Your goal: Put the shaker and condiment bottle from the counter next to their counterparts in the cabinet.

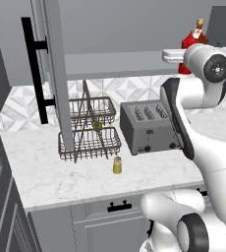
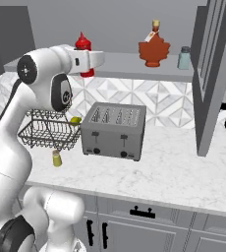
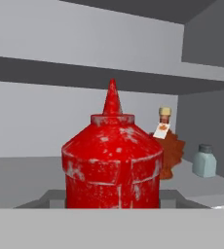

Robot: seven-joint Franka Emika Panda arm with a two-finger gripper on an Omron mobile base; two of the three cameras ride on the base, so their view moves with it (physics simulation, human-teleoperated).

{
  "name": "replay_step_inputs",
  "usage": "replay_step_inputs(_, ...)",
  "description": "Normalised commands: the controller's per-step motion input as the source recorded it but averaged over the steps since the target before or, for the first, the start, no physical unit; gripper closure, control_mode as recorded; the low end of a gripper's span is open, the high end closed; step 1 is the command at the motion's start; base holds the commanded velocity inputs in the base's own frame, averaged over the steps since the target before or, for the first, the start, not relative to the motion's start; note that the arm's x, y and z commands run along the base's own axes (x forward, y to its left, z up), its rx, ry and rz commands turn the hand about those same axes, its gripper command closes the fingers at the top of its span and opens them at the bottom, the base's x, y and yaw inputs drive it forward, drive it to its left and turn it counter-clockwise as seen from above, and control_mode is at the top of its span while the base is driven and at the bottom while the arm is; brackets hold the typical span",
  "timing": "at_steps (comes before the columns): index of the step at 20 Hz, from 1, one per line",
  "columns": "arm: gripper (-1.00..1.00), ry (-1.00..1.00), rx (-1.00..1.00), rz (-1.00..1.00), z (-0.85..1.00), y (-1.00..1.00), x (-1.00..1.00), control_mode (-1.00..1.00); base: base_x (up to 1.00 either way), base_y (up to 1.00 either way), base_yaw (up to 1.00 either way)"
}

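End effector (image 2: pixel 88 66) is raised to the cabinet shelf (image 2: pixel 129 69) and appears closed partway about the condiment bottle (image 3: pixel 112 163); the hand view has the red bottle directly ahead and very close, and the right base view shows it just behind the white hand, though the finger contact itself cannot be seen, so the grip is judged, not confirmed. Taking the toaster (image 2: pixel 114 130) as landmark and working left to right in the right base view: the shaker (image 2: pixel 57 158) stands upright on the counter (image 2: pixel 183 172) left of and slightly in front of the toaster, just in front of the wire dish rack (image 2: pixel 48 130), untouched. The condiment bottle sits above and left of the toaster at shelf level; whether its base rests on the shelf cannot be told. Above and right of the toaster, the dark-red leaf-shaped bottle (image 2: pixel 154 49) stands on the shelf, with the pale blue-grey shaker (image 2: pixel 184 58) to its right. The open cabinet door (image 2: pixel 211 74) hangs further right. Assessment: the first item is at the cabinet but well apart from its counterpart and not released. Outstanding: shift it toward the leaf-shaped bottle, release, then fetch the shaker. Roughly one third complete.
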Motion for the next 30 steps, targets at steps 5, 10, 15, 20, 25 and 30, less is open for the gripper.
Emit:
replay_step_inputs(5,1.0,0.0,0.01,-0.04,-0.2,-0.32,0.67,-1.0,0.0,0.0,0.0)
replay_step_inputs(10,1.0,0.03,0.0,-0.1,-0.01,-0.41,0.48,-1.0,0.0,0.0,0.0)
replay_step_inputs(15,1.0,0.0,0.0,-0.01,0.0,-0.01,0.48,-1.0,0.0,0.0,0.0)
replay_step_inputs(20,1.0,-0.04,0.0,0.0,-0.05,-0.03,0.43,-1.0,0.0,0.0,0.0)
replay_step_inputs(25,1.0,0.0,-0.02,-0.02,-0.09,-0.19,0.45,-1.0,0.0,0.0,0.0)
replay_step_inputs(30,1.0,0.0,-0.03,0.0,-0.04,-0.2,0.29,-1.0,0.0,0.0,0.0)
